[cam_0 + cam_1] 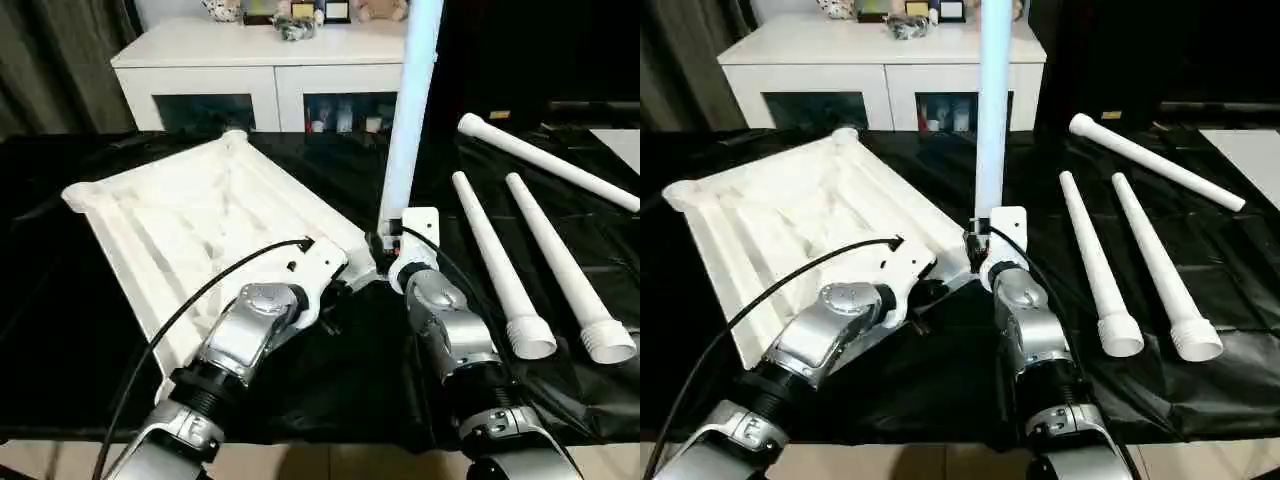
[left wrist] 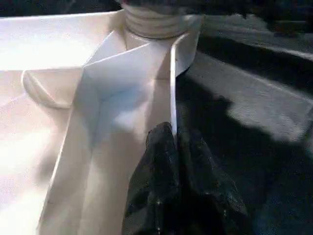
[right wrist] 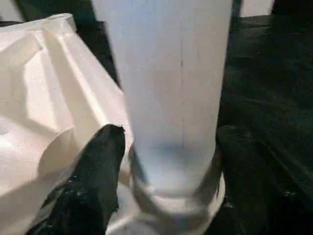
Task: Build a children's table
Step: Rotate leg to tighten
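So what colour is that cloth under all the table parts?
Black, slightly shiny cloth, covering the whole work surface. It shows best in the right eye view.

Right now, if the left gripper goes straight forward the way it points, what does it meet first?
Probably the corner socket of the table top, where the upright leg sits. The left gripper already pinches the top's edge wall and points along it toward that corner; depth is unclear.
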